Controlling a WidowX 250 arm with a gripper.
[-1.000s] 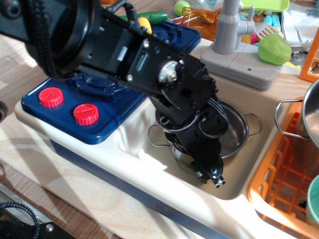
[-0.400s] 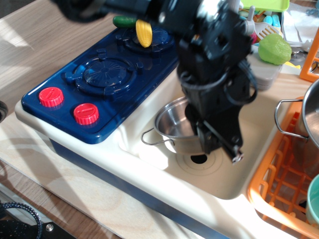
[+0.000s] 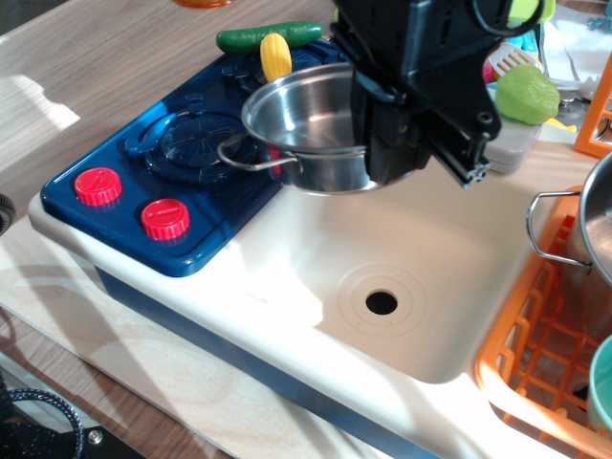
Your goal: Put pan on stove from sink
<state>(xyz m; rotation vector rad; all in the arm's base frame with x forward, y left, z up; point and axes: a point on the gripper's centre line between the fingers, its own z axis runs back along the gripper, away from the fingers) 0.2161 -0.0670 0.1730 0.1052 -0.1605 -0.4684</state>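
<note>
Your gripper (image 3: 382, 158) is clamped on the pan (image 3: 311, 129), airborne over the sink (image 3: 316, 277) left edge; the stove (image 3: 191, 163) burner lies just left.

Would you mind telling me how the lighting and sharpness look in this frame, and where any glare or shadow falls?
In the observation.image view, hard sunlight falls in bright patches on the sink floor and the wooden table; the stove shows glossy reflections; the pan has bright glints on its rim; the gripper is dark, its detail lost in shadow, with slightly soft edges.
</note>
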